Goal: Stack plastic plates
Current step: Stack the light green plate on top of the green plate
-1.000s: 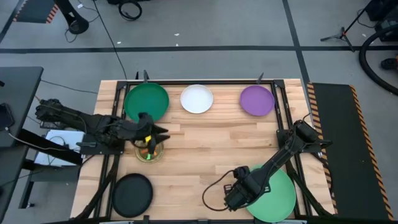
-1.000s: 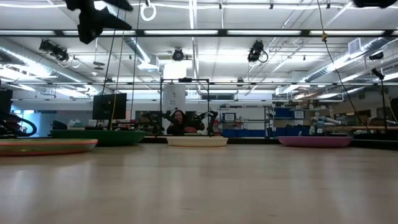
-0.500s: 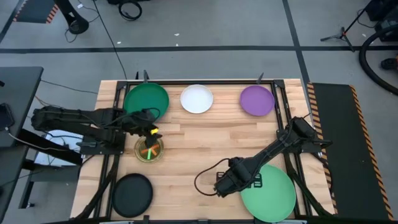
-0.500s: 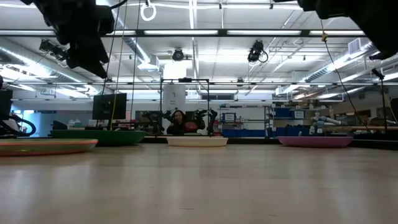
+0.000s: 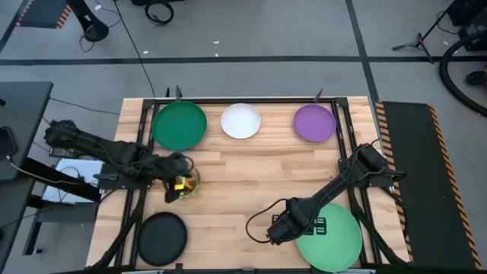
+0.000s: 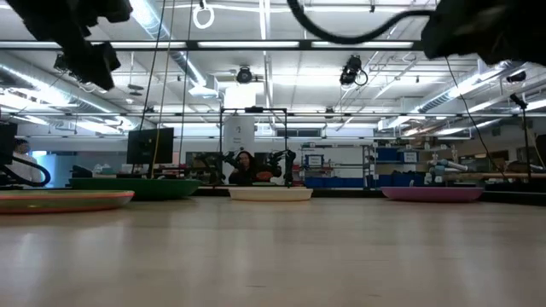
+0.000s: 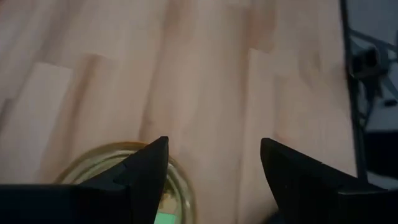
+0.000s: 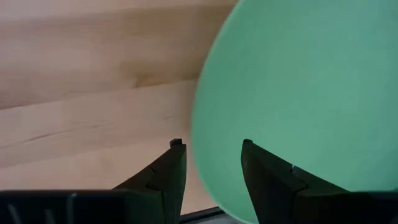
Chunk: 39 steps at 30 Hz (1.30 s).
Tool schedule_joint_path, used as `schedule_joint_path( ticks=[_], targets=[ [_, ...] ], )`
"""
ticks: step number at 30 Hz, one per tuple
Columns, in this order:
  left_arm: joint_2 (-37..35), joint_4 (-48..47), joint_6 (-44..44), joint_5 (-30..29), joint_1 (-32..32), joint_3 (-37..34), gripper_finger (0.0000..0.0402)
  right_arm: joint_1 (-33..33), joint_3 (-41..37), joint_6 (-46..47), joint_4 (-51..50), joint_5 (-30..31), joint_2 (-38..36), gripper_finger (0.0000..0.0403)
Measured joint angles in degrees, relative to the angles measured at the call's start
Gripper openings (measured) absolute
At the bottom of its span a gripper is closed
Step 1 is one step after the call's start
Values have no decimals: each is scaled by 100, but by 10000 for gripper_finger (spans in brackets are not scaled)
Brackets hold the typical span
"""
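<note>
Large dark green plate (image 5: 179, 125), white plate (image 5: 240, 120) and purple plate (image 5: 314, 122) lie flat in a row along the far edge. A black plate (image 5: 162, 237) lies near left, and a large light green plate (image 5: 335, 237) near right. A small clear bowl of coloured pieces (image 5: 186, 183) lies at mid left. My left gripper (image 5: 176, 186) hangs open over this bowl (image 7: 118, 171). My right gripper (image 8: 211, 146) is open at the light green plate's left rim (image 8: 194, 146), one finger outside the rim and one above the plate.
Bare wooden tabletop (image 5: 259, 175) spreads between the plates across the middle. A black frame rail (image 5: 346, 152) runs along the table's right side and another (image 5: 141, 144) along the left. In the low view the plates sit as a row at the far edge (image 6: 270, 194).
My left gripper swung toward the dark green plate, then came back toward the near edge and now hangs over the small bowl. My right gripper moved left and toward the far edge off the light green plate, then returned a little to its left rim. No plate moved.
</note>
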Motion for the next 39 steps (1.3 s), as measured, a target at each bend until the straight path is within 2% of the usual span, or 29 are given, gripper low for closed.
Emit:
schedule_joint_path(
  ticks=[6,11,15,18,21,22,26,29,31,34,39],
  targets=[
    [-154,-15,-36,2,-514,2,261,-1,-726,8,1143,-7,2,160],
    [-433,-47,-76,2,-580,2,261,-1,-1160,7,1526,-8,2,149],
    [-727,-80,-85,-5,-493,19,261,-1,-1261,-30,1567,-15,0,116],
    [-915,-104,-28,-4,-410,148,261,-4,-1243,-276,1666,-31,-2,71],
    [-1077,119,5,-11,-345,243,261,-10,-1106,-397,1510,-70,-9,23],
    [-1117,217,83,-18,-329,247,261,-10,-1034,-403,1402,-70,-9,18],
    [-1185,290,122,-11,-290,247,261,-13,-442,-392,526,55,-5,24],
    [-1106,266,73,-3,-133,247,261,-58,213,-737,-295,364,-7,19],
    [-1031,286,81,-9,20,245,261,-142,706,-1381,-752,675,-7,13],
    [-844,598,278,-146,330,245,261,-396,1295,-3033,-1296,1210,-9,12],
    [-494,1703,1168,-138,769,247,261,-875,1750,-7444,-1420,1508,-9,17]
  ],
)
